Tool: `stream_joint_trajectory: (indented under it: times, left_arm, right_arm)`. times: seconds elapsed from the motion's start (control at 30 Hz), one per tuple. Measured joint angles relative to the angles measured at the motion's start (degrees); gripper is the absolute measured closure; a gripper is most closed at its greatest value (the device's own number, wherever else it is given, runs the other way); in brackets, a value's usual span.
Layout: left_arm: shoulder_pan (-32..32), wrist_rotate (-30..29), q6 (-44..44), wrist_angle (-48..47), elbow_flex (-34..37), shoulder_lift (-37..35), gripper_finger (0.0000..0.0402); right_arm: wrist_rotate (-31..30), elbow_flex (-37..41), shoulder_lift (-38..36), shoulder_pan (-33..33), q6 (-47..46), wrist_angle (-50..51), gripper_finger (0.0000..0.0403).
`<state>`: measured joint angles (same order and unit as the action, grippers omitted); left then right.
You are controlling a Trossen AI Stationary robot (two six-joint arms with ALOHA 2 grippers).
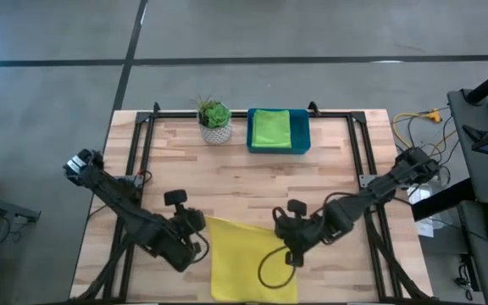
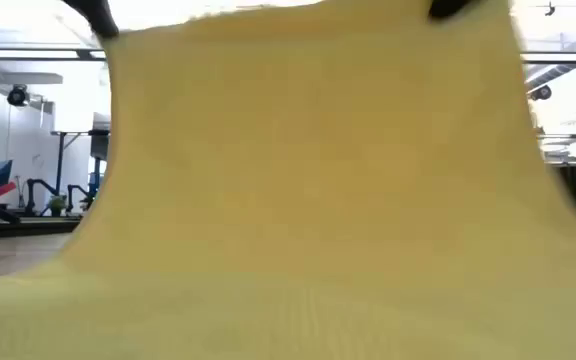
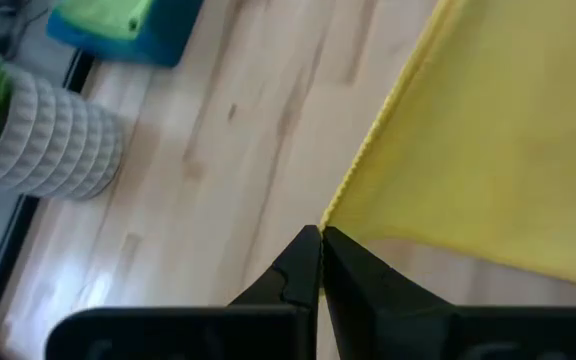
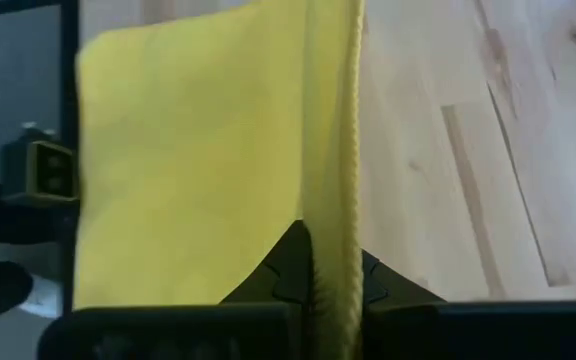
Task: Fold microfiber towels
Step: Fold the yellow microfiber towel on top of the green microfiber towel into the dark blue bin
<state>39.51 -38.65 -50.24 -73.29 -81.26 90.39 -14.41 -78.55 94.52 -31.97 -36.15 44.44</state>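
Claws, left (image 1: 200,246) and right (image 1: 288,252), clamp yellow towel (image 1: 248,267) corners; it drapes toward the table's near edge.

Two black jointed arms, each ending in a matte gripper (image 3: 318,262) (tapered, wedge-shaped fingers), with a looping black cable (image 1: 271,268).

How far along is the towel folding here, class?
Done: a light green towel lies folded in the tray. In hand: the left gripper and right gripper each pinch a corner of the yellow towel, lifting it. Left: folding it; no other towels show.
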Motion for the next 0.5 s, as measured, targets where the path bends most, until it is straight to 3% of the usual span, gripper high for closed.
stream_joint_trajectory:
  times: [0.13,0.33,0.5]
  left_arm:
    - [-2.55,-0.42,0.83,4.79,7.17,-1.33,0.0402]
    - [-7.3,3.63,11.98,22.58,18.52,-4.59,0.0402]
    - [-12.83,5.78,19.05,29.59,24.81,-6.77,0.0402]
  right_arm:
    - [1.45,6.24,-0.52,2.81,1.55,-6.4,0.0394]
    - [5.18,13.15,-0.83,7.99,3.55,-11.95,0.0394]
    - [6.26,17.64,-1.11,11.97,5.19,-15.57,0.0394]
